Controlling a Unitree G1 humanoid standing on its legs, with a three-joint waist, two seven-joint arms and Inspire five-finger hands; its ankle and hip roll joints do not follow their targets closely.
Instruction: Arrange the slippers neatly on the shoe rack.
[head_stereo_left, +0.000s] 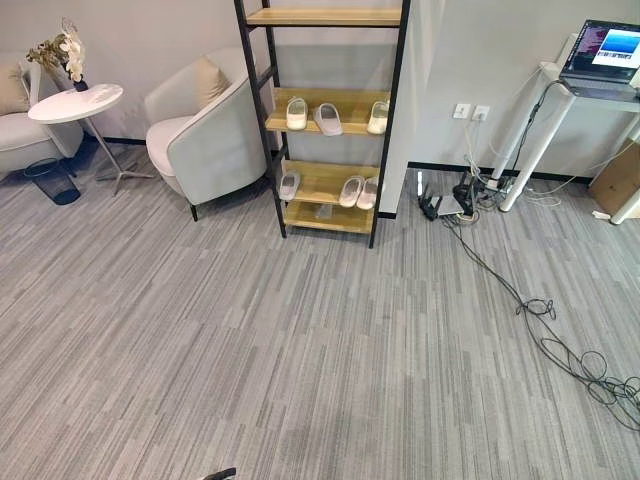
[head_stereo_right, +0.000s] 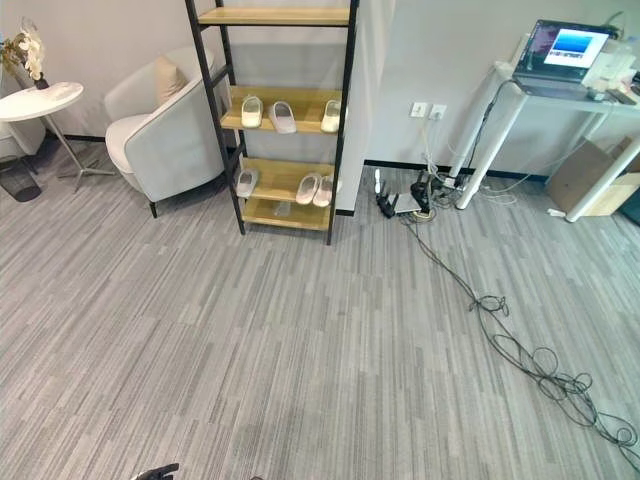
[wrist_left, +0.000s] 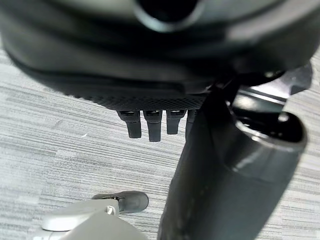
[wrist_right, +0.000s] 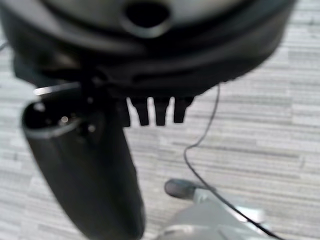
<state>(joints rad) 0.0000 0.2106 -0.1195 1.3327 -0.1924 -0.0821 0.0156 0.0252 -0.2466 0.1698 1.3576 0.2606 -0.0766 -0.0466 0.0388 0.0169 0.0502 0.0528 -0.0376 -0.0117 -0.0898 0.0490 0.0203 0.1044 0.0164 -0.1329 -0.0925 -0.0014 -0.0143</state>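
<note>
Slippers are all up on the shoe rack already, six of them as far as I can count. The middle shelf has three: a white one near its left end, a greyish one just beside it that sits a bit angled, and another white one well apart at the right end. The shelf below has a grey one at the left edge next to the black upright, and a pale pair touching each other toward the right end. Top shelf and the lowest board look bare from where I'm standing. The rack is a black metal frame with wooden boards, backed against the wall, with a light armchair just beside its left side. Further left there's a small round white table with flowers on it and a dark bin on the floor. Off to the right is a white desk with an open laptop, and a mess of cables trailing across the grey carpet. The robot is standing well back from the rack. Its left hand hangs over the carpet with fingers pointing straight down, relaxed, holding nothing. Same deal with the right hand: fingers straight and loose, thumb sticking out beside them, nothing in it.
</note>
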